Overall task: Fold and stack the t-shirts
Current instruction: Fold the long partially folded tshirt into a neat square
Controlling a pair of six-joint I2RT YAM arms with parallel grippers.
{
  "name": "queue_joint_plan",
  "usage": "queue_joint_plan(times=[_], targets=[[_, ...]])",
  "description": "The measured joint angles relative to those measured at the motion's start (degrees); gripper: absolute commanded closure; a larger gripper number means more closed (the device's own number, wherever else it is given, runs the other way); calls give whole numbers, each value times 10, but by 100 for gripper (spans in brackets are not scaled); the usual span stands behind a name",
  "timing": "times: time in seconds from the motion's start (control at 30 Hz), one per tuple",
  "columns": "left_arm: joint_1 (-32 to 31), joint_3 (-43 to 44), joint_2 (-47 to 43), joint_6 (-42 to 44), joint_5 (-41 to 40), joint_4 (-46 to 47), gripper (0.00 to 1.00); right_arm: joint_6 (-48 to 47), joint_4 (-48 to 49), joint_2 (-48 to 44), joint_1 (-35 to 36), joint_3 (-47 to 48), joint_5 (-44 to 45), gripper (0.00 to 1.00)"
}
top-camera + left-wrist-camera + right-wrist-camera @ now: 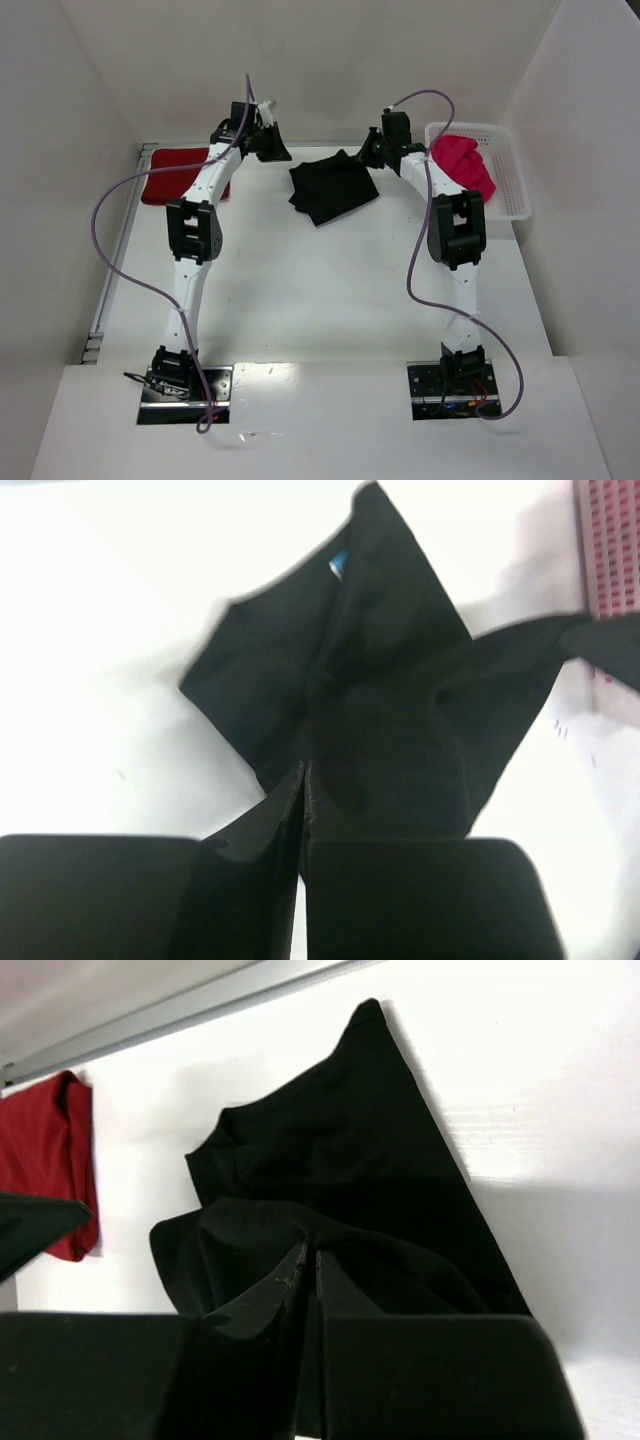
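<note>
**Limp black shirt, best taken by two edges**

On the flat white tabletop [300, 290], a white plastic mesh basket [512, 180] is seen at the far right, with a pink-red cloth t-shirt [465, 165] heaped in it. A crumpled black cloth t-shirt [335, 188] lies near the far middle, between the two arms, and a folded dark red cloth t-shirt [175, 178] is laid at the far left.

The right end effector [308, 1255] is pressed together on a raised fold of the black cloth t-shirt. The left end effector [303, 775] is likewise pressed together at that shirt's edge; no cloth is caught there.

The garment is judged light, limp and far wider than either end effector, so sagging and bunching are to be expected if it is lifted at one point. It is best taken at two well-separated hem or shoulder points and drawn taut before a fold is laid
</note>
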Motion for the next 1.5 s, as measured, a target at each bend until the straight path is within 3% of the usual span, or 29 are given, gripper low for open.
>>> queue_joint_plan(times=[0.1,0.17,0.2,0.23,0.27,0.37,0.4,0.63,0.8,0.9,1.07,1.17,1.3,1.5], targets=[[3,39,29,-9,0,0,87,-3,-1,14,0,8,-6,86],[3,94,63,-14,2,-14,78,-7,-4,31,0,24,-11,75],[3,125,82,-14,3,-21,68,-9,-5,42,0,37,-12,65],[3,154,100,-14,5,-30,66,-10,-5,52,0,49,-13,52],[3,175,113,-17,9,-36,61,-12,-6,62,0,61,-14,27],[0,187,120,-8,18,-60,42,-19,-10,94,0,102,-16,4],[-1,190,120,-2,20,-66,38,-19,-12,101,0,111,-16,0],[-25,197,112,62,-15,-122,35,-52,-36,105,0,149,1,0],[-50,129,33,104,-105,-178,33,-96,-49,54,0,86,23,0],[-53,11,-83,114,-121,-176,32,-118,-52,-17,-1,1,31,0],[-35,-235,-324,137,-118,-112,12,-150,-24,-152,-1,-128,32,0],[-31,-356,-431,139,-116,-69,8,-165,5,-201,-1,-179,28,0],[-55,-483,-468,118,-111,10,4,-178,28,-195,-1,-210,15,0],[-82,-712,-444,-4,-103,155,3,-187,26,-128,-6,-214,5,0]])
